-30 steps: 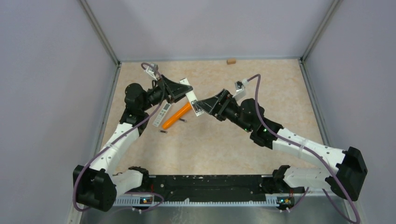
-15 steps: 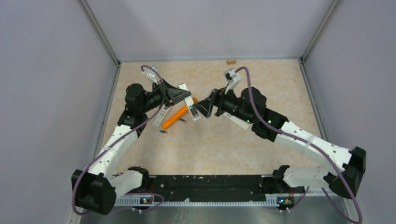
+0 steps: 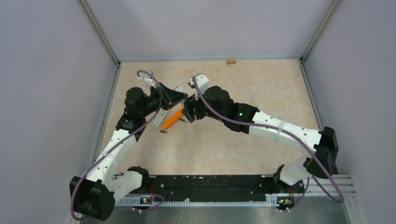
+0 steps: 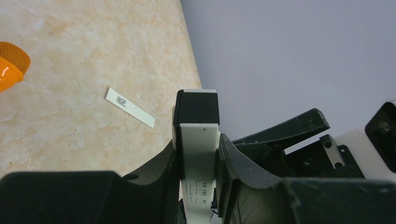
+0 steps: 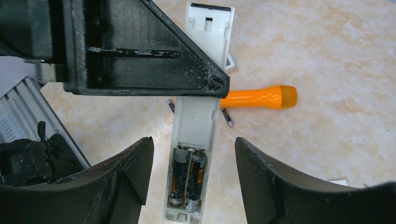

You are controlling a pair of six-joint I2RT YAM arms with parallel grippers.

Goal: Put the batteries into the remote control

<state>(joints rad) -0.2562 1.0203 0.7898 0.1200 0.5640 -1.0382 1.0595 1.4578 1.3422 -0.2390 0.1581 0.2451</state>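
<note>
My left gripper [image 4: 198, 142] is shut on the white remote control [image 4: 199, 154], gripping its front and back faces, with the remote's black end pointing away from the wrist. In the right wrist view the remote [image 5: 195, 121] shows its open compartment with two batteries [image 5: 187, 179] seated side by side. My right gripper [image 5: 194, 142] is open, its jaws either side of that end with a gap on both sides. Two loose batteries [image 5: 227, 116] [image 5: 171, 105] lie on the table beneath. From above, both grippers [image 3: 180, 98] [image 3: 189, 112] meet just left of the table's middle.
An orange torch-like tube [image 3: 172, 118] lies under the grippers, with loose batteries [image 3: 163, 132] [image 3: 183, 121] beside it. A flat white strip with a printed label [image 4: 130, 107] rests on the table. A small brown block [image 3: 230, 61] sits by the back wall.
My right arm has swung left and turned, bringing its gripper down over the remote's battery end. The left gripper, still holding the remote, has drawn slightly left.
</note>
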